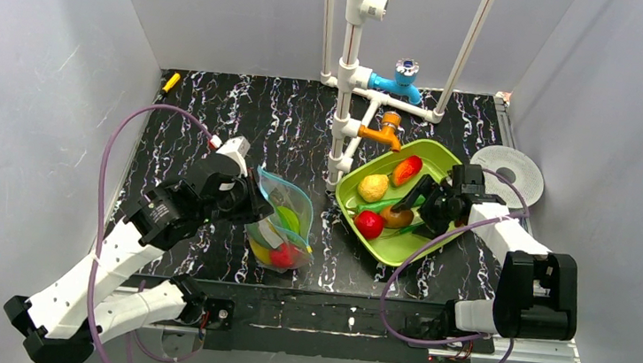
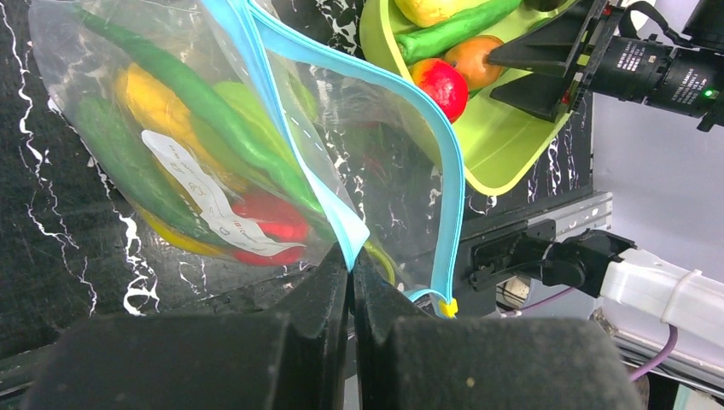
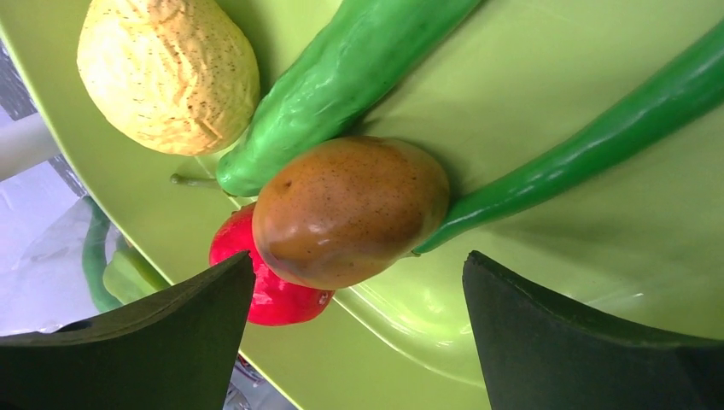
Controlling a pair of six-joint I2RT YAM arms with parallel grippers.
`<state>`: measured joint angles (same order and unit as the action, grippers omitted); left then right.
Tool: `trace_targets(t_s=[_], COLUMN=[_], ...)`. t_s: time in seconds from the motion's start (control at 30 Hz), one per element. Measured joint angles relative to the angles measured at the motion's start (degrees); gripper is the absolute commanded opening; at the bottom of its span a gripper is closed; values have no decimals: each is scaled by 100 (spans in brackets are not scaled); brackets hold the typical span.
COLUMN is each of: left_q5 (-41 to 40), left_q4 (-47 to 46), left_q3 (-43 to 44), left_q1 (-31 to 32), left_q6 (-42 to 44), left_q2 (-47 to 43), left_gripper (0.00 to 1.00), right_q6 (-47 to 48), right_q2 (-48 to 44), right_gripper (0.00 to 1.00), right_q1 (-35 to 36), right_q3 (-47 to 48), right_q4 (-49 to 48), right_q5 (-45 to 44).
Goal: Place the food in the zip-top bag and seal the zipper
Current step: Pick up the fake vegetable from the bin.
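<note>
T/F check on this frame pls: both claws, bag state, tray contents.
1. The left claw is shut on the zipper edge of the zip-top bag. True.
2. The right claw is gripping the brown fruit. False: its jaws stand open, one on each side of the fruit, clear of it.
3. The bag is sealed. False: the two zipper strips are apart and the mouth is open.
4. The bag holds food. True: green, yellow and red pieces show through the plastic.
5. The lime-green tray is empty. False: the brown fruit, a yellow fruit, a red fruit and green peppers lie in it.
</note>
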<state>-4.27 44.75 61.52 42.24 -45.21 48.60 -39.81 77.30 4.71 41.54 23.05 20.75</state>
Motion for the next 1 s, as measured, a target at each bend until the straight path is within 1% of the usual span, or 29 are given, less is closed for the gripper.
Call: trace_targets(t_s=[0.2,0.43,0.6,0.67,0.8,0.9,1.0], left_q5=[63,66,83,90,90,90,92], left_q4=[-59,-55,-57,-57,-57,-57,-66], left_q3=[0,-4,-4,-4,-4,-4,-4], left_q1=[0,0,0,0,0,0,0], left_q6=[-42,-96,-111,-111,-111,-111,-111], left_q2=[15,-57,-37,-33,-31,-31,-26], left_gripper=[0,0,0,0,0,0,0], right_q6=[-48,-190,-201,-199,-151,-48,61], right_q2=[216,586,699,697,595,354,57], right_gripper=[84,84,76,77,82,87,87], right_q1=[157,420,522,522,522,535,551], right_q3=[31,92,144,146,166,229,313], right_q4=[-192,-352,-380,-378,-310,-170,-24], right_q5=[103,177,144,109,-20,-153,-295])
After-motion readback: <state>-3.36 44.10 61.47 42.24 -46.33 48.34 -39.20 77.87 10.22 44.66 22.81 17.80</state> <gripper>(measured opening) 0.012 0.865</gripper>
